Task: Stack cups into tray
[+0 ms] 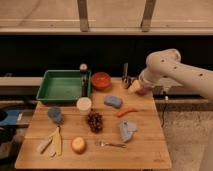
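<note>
Wooden bench (145, 145). Green tray (62, 86) sits rear left. Cream cup (84, 105) stands upright just in front of its right corner. Blue-grey cup (55, 114) stands left of that, apart. Claw (134, 86) hangs over rear right, beside purple bowl (145, 91), well apart from both cups.
</note>
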Robot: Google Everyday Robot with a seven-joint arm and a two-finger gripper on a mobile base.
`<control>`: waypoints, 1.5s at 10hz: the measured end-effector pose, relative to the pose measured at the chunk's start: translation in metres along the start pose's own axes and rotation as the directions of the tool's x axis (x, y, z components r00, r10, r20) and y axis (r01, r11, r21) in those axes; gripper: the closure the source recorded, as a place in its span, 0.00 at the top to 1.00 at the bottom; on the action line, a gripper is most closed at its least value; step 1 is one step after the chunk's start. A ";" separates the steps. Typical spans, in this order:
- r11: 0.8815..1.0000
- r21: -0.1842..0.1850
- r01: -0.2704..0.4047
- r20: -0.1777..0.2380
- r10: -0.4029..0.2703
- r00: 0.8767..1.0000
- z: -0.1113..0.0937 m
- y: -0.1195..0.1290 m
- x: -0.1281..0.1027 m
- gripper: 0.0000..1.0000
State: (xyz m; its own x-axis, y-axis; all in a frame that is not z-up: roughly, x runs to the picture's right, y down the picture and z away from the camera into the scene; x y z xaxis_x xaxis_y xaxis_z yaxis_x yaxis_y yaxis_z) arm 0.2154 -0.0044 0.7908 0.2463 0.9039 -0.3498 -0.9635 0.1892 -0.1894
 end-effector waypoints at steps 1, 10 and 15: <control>1.000 0.003 0.011 0.015 -0.011 1.000 0.008 0.003 -0.008 0.80; 0.998 0.052 0.040 0.136 -0.047 0.990 0.035 -0.021 -0.071 0.80; 0.997 0.060 0.048 0.214 -0.060 0.975 0.041 -0.053 -0.103 0.80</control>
State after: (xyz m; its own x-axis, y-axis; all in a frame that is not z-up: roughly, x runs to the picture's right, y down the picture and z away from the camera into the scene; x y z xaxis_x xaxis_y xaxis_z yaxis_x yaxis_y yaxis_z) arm 0.2368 -0.0917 0.8748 0.2756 0.9520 -0.1331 -0.9550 0.2554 -0.1507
